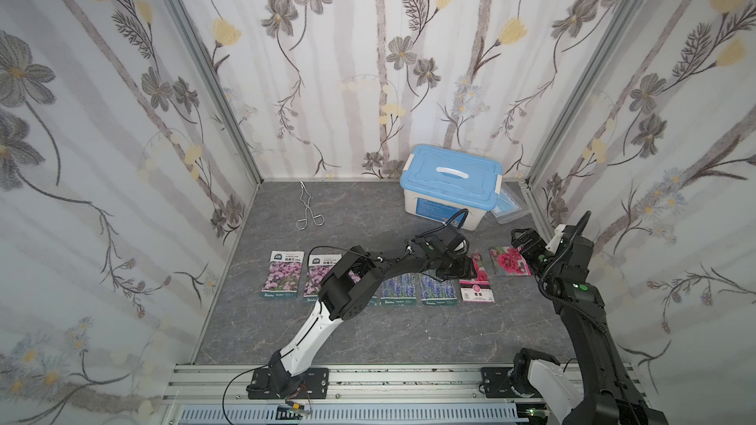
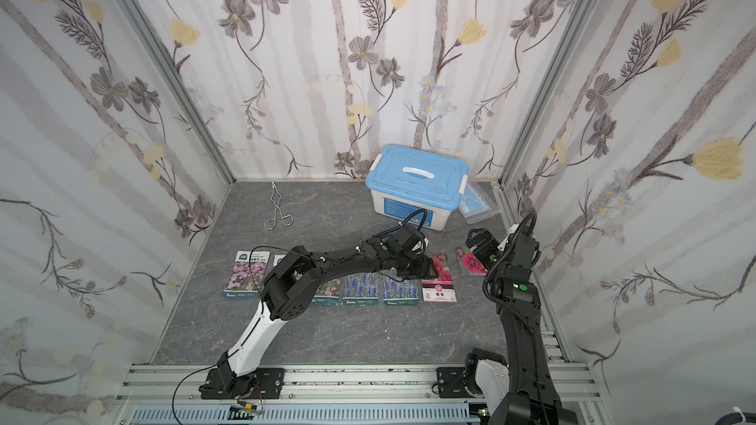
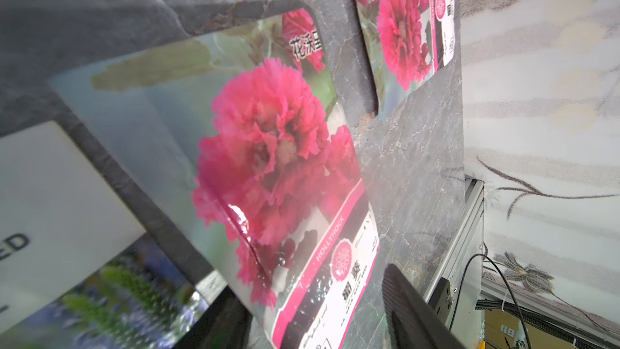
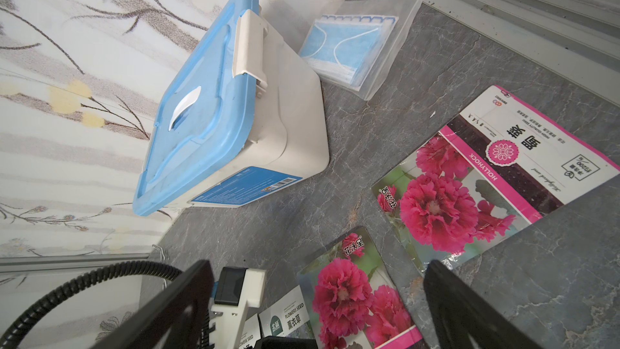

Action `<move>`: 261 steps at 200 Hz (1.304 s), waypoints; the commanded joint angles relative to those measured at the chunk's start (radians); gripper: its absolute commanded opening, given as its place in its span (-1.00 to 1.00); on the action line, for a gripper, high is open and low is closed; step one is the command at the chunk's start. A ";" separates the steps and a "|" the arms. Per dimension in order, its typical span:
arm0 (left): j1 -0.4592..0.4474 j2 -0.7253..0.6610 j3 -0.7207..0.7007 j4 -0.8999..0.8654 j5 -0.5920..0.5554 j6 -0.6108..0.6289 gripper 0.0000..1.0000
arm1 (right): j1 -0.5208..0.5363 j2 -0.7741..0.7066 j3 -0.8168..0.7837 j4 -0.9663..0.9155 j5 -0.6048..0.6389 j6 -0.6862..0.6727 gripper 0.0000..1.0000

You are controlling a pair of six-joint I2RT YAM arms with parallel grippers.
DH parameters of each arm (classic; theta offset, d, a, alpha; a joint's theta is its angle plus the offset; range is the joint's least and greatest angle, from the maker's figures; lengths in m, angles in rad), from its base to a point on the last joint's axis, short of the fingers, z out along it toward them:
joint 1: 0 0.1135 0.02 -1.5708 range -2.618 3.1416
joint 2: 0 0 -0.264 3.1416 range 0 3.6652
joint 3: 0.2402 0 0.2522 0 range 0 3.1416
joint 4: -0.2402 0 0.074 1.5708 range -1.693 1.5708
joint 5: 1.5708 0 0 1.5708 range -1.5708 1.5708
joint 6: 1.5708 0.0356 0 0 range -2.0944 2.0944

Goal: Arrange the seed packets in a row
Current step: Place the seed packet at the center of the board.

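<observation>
Six seed packets lie side by side in both top views: three pink-flower ones (image 1: 282, 275), the second and third partly under my left arm, two lavender ones (image 1: 437, 290) and a magenta carnation packet (image 1: 476, 280). Another carnation packet (image 1: 509, 261) lies turned sideways, right of the row and a little farther back. My left gripper (image 3: 312, 317) is low over the row's carnation packet (image 3: 268, 162), jaws apart, the packet flat between them. My right gripper (image 4: 318, 313) hangs open above the sideways packet (image 4: 486, 176), holding nothing.
A blue-lidded white box (image 1: 450, 190) stands at the back right. A clear pouch of masks (image 1: 507, 206) leans beside it. Metal tongs (image 1: 309, 206) lie at the back left. Papered walls close in the back and both sides.
</observation>
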 commanded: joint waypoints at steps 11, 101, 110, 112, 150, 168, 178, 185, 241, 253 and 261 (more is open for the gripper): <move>-0.006 -0.035 0.003 -0.055 -0.035 0.033 0.47 | -0.001 -0.007 -0.006 0.005 -0.010 -0.003 0.99; -0.019 -0.116 -0.054 -0.065 -0.079 0.063 0.97 | -0.012 0.056 -0.009 0.033 -0.045 -0.003 0.99; -0.019 -0.117 -0.056 -0.054 -0.075 0.063 0.98 | -0.016 0.093 0.001 0.044 -0.064 -0.006 0.99; -0.019 -0.117 -0.056 -0.050 -0.075 0.063 0.98 | -0.018 0.104 0.003 0.046 -0.069 -0.007 0.99; -0.022 -0.107 -0.044 0.011 -0.048 0.058 1.00 | -0.054 0.286 0.057 0.085 -0.165 -0.013 0.99; -0.028 -0.093 -0.020 0.038 -0.030 0.057 1.00 | -0.074 0.351 0.091 0.097 -0.179 -0.016 0.99; -0.033 -0.072 0.005 0.048 -0.015 0.057 1.00 | -0.085 0.386 0.123 0.099 -0.184 -0.018 0.99; -0.036 -0.052 0.031 0.047 -0.005 0.058 1.00 | -0.095 0.414 0.141 0.103 -0.201 -0.018 0.99; -0.072 0.118 0.273 0.020 0.044 0.077 1.00 | -0.135 0.610 0.251 0.087 -0.225 -0.035 0.99; -0.078 0.161 0.337 0.016 0.060 0.081 1.00 | -0.136 0.644 0.264 0.096 -0.223 -0.033 0.99; -0.081 0.192 0.385 0.003 0.064 0.085 1.00 | -0.136 0.667 0.273 0.097 -0.220 -0.032 0.99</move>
